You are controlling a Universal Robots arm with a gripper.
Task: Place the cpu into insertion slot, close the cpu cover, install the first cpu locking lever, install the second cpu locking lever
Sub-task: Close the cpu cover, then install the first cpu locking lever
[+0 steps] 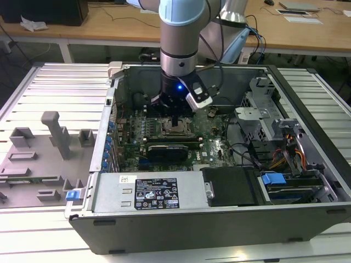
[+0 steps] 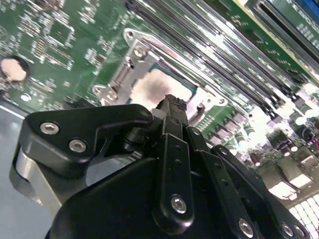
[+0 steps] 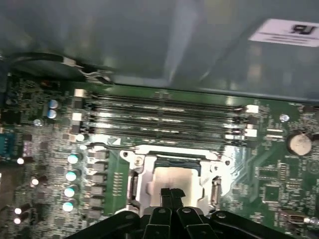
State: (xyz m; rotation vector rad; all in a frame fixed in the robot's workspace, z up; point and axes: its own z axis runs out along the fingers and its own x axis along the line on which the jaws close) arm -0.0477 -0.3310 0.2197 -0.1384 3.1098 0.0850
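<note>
Risk of scratching the cpu point(image 3: 174, 178) or skewing the cpu cover point(image 3: 143, 196), apparently down around it in the insertion slot point(image 3: 174, 160), through any sideways slip of the gripper point(image 3: 172, 195), jaws shut tip to tip on nothing, just above.

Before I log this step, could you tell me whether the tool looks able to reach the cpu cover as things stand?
Probably yes: the tool hangs directly over the cpu cover, and nothing lies between them.
</note>
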